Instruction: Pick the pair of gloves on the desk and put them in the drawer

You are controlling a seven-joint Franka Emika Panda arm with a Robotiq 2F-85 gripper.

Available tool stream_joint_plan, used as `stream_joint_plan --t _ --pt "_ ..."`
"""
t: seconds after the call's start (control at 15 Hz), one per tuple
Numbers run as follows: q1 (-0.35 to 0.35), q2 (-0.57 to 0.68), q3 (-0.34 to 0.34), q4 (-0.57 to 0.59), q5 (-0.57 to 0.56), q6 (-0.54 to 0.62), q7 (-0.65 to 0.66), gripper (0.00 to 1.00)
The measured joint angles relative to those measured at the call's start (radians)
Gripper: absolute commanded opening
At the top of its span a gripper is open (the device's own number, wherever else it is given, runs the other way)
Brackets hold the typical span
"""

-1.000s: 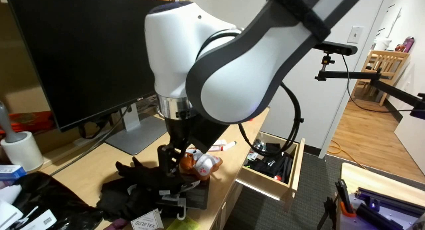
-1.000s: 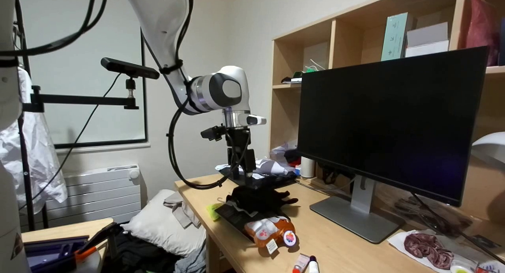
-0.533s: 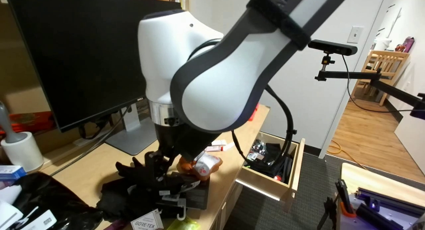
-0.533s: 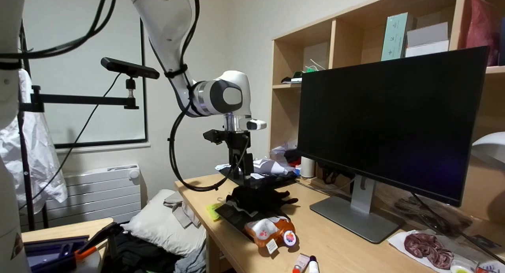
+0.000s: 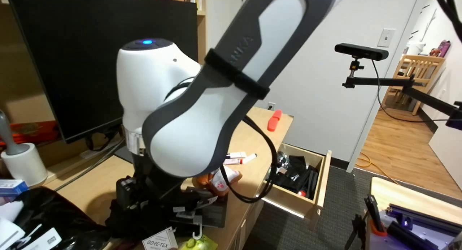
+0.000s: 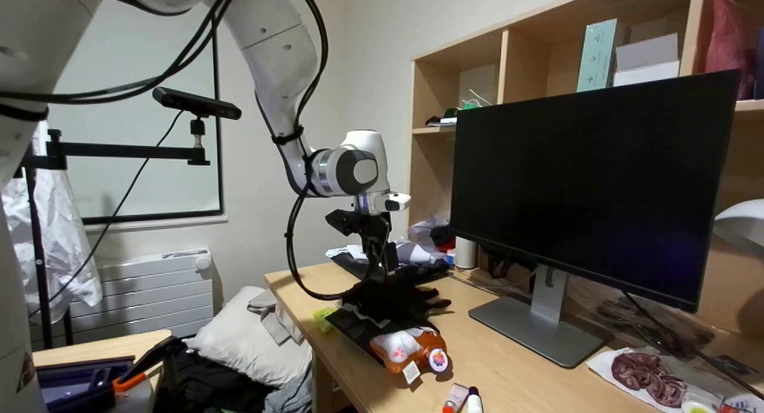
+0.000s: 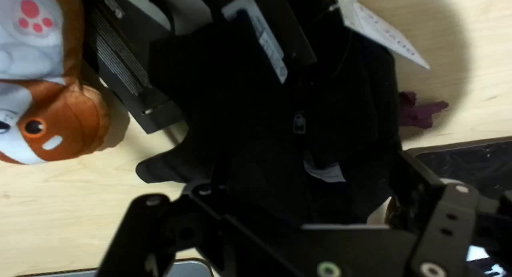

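The black gloves [image 7: 240,105] lie in a pile with tags and black packaging on the desk [image 5: 252,138]. They fill the middle of the wrist view, one beside the other, with a finger sticking out to the left. They also show in an exterior view [image 6: 400,302], and partly behind the arm in an exterior view [image 5: 151,217]. My gripper [image 7: 310,175] is open, its fingers wide apart, low over the gloves; whether it touches them I cannot tell. It also shows in an exterior view [image 6: 385,270]. The wooden drawer [image 5: 322,181] is pulled open and holds black items.
An orange and white plush toy [image 6: 412,347] lies against the pile. A black plastic bag [image 5: 57,221] lies at the other side. The monitor [image 6: 585,186] stands behind. Small tubes [image 5: 236,158] and a red object [image 5: 275,120] lie on the desk toward the drawer.
My gripper has moved down and across the pile, away from the plush toy, toward the bag side, and stays open. The gloves and drawer look unmoved.
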Motion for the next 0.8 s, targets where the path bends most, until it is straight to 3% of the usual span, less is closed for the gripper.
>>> stream_joint_plan --t 0.27,0.47,0.53,0.8 --pt "0.063 0.102 -0.084 0.096 -0.004 0.021 0.019 1.00" --pt "0.066 0.193 -0.098 0.161 0.009 0.036 0.019 1.00" --pt "0.066 0.223 -0.098 0.182 0.018 0.037 0.019 0.75" --pt "0.069 0.295 -0.099 0.249 0.047 0.037 0.019 0.54"
